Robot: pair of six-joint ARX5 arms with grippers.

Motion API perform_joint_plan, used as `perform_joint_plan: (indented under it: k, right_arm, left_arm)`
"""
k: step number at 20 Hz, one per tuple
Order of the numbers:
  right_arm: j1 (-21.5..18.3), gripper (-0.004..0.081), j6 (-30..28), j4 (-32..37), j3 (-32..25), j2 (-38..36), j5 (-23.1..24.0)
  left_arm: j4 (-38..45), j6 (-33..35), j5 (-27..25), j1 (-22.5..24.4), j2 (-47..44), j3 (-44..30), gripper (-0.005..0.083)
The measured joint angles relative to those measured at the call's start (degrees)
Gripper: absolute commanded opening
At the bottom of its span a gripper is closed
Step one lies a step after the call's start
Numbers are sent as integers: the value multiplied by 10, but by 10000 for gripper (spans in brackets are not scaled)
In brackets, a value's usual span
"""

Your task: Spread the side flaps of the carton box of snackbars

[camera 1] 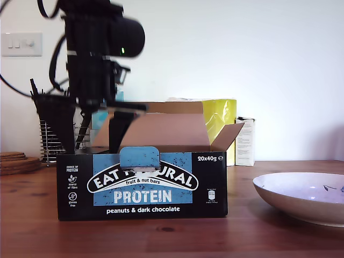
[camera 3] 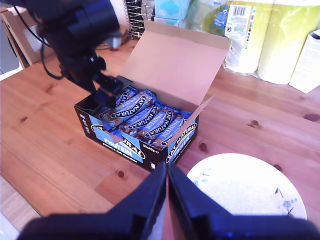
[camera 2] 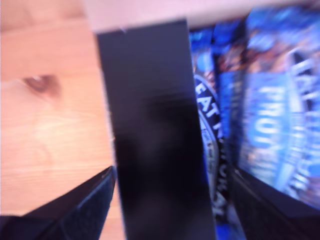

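Both pincers differ: my first pincer (camera 2: 165, 200) stands spread around the black side flap (camera 2: 155, 135) at the exterior view's left end of the carton box of snackbars (camera 1: 142, 185), which sits on the tabletop (camera 1: 161, 236). My second pincer (camera 3: 167, 200) hangs pressed together, well apart. Next, I judge, this flap needs pushing outward; the other flap (camera 1: 227, 137) already leans out.

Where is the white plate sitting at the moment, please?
The plate sits on the wooden table at the exterior view's right, just beside the snack bar box.
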Motion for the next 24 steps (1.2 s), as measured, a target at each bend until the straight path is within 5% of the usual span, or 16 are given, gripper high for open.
perform_joint_plan:
  k: [17,24]
  right_arm:
    - [0,-13,-1,0,0,0,0]
    - [0,-13,-1,0,0,0,0]
  left_arm:
    - [-55,37,-36,3,6,72,646]
    - [-63,30,10,11,6,70,646]
